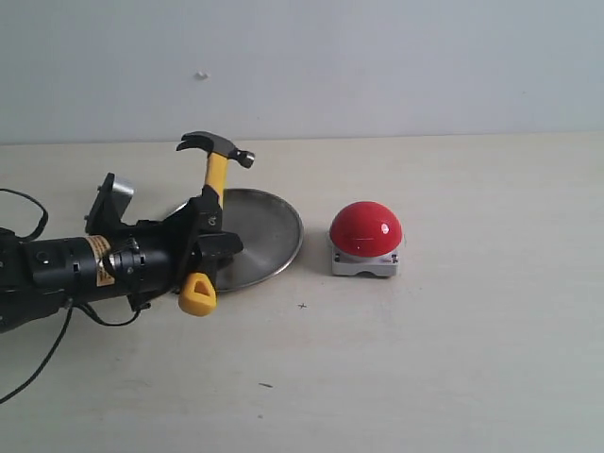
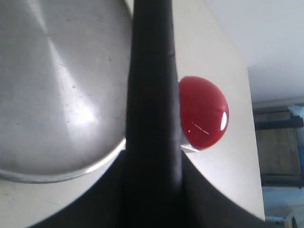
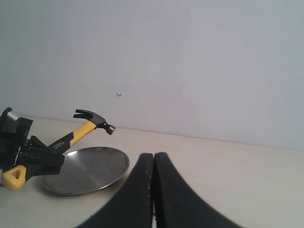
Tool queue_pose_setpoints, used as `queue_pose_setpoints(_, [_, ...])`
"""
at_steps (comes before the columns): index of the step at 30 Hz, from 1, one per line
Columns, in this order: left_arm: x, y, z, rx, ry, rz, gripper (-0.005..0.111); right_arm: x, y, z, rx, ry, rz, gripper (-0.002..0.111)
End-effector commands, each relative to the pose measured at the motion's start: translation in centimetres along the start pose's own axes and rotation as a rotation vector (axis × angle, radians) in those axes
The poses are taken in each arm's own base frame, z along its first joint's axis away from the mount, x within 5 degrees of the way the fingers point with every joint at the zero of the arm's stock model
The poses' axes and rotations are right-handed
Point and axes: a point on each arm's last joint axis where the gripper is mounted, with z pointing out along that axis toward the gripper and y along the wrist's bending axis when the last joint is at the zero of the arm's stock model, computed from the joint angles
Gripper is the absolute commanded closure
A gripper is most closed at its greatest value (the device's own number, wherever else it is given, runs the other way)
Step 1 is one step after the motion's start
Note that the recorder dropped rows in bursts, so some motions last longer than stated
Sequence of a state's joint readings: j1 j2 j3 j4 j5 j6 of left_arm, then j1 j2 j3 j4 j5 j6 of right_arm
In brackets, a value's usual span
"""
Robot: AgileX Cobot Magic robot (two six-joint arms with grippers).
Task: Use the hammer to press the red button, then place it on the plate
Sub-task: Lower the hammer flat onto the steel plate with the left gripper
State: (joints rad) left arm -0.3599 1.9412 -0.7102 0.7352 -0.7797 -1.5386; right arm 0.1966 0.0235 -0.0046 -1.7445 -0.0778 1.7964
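My left gripper (image 1: 212,238) is shut on the hammer (image 1: 217,175), gripping the yellow-and-black handle near its middle. The dark head points up and away, and the yellow looped end (image 1: 197,294) hangs low toward the near side. The hammer is held tilted over the near left part of the silver plate (image 1: 264,236). The red button (image 1: 365,228) sits on its grey base to the right of the plate, apart from the hammer. In the left wrist view the dark handle (image 2: 152,95) runs between the plate (image 2: 61,95) and the button (image 2: 204,114). My right gripper (image 3: 154,159) is shut and empty, away from everything.
The left arm (image 1: 85,264) lies low over the table's left side, with a black cable (image 1: 38,222) looping beside it. A pale wall (image 1: 377,66) closes the back edge. Bare beige tabletop (image 1: 453,359) stretches right of and in front of the button.
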Motion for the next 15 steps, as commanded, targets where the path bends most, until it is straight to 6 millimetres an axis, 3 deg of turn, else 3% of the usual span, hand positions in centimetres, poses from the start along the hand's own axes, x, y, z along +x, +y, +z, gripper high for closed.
queue_pose_setpoints(1, [-0.7, -0.7, 0.1, 0.048, -0.036, -0.002, 0.107, 0.2, 0.0, 0.1, -0.007, 0.011, -0.005, 0.108])
queue_pose_setpoints(15, [-1.4, -0.8, 1.2, -0.018, 0.001, -0.029, 0.107, 0.2, 0.0, 0.1, -0.007, 0.011, -0.005, 0.108])
